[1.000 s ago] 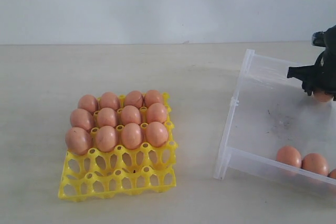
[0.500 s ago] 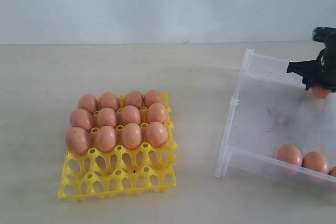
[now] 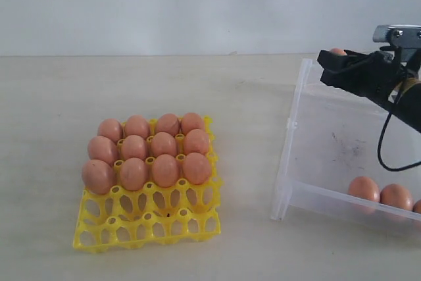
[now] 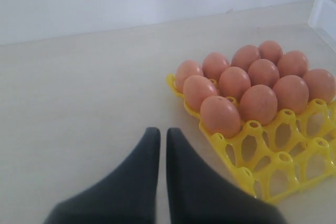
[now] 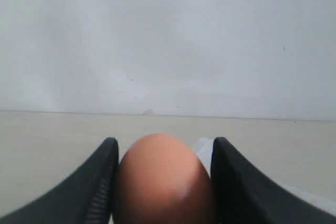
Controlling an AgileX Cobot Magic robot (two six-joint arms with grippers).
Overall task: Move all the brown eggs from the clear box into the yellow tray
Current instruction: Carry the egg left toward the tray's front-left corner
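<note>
My right gripper (image 3: 335,65) is shut on a brown egg (image 3: 338,51) and hangs in the air above the far left corner of the clear box (image 3: 291,162). In the right wrist view the held egg (image 5: 163,182) fills the gap between the fingers of the right gripper (image 5: 166,141). Three more brown eggs (image 3: 363,189) lie along the box's near wall. The yellow tray (image 3: 148,225) holds several eggs (image 3: 164,144) in its back rows; its front cups are empty. My left gripper (image 4: 160,135) is shut on nothing, well above the table beside the tray (image 4: 262,182).
The tabletop (image 3: 237,103) between tray and box is bare beige, with a pale wall behind. A black cable (image 3: 381,143) loops down from the right arm over the box. The box runs off the right edge of the exterior view.
The right gripper has lifted the egg up out of the box and swung it leftward, above the box's far corner. Tray, its eggs and the left gripper are unchanged.
</note>
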